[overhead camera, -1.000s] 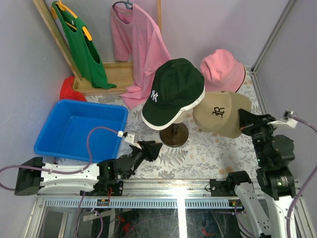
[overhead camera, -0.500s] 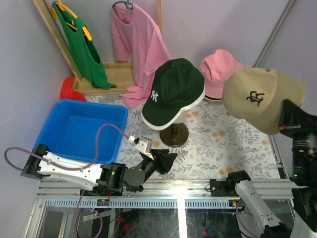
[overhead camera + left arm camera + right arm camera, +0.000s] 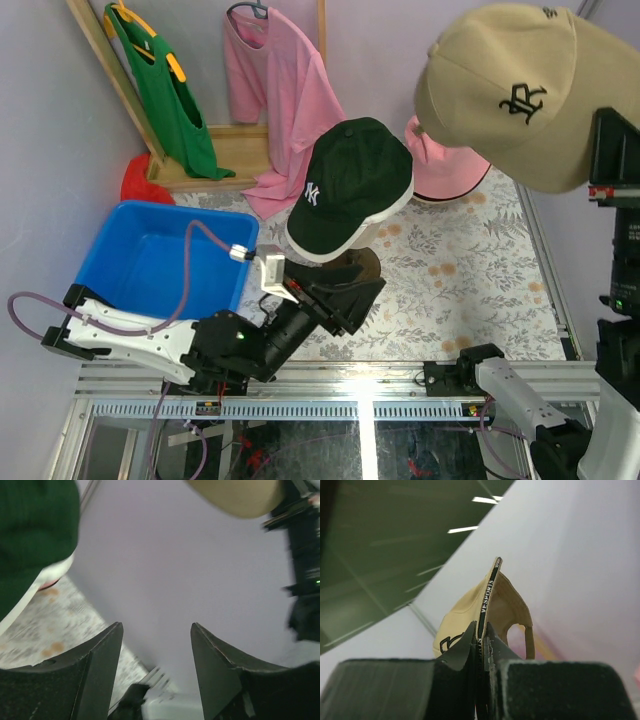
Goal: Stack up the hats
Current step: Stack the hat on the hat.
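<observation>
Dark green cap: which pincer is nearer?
Left. The left pincer is just in front of the dark green cap; the right pincer is far right, gripping the tan cap.

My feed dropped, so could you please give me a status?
Right gripper shut on tan cap, held high. Left gripper open, empty, by green cap. Nothing blocking.

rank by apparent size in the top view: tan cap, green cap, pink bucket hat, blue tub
tan cap, held close to the camera, so inflated
blue tub
dark green cap
pink bucket hat, partly hidden
</observation>
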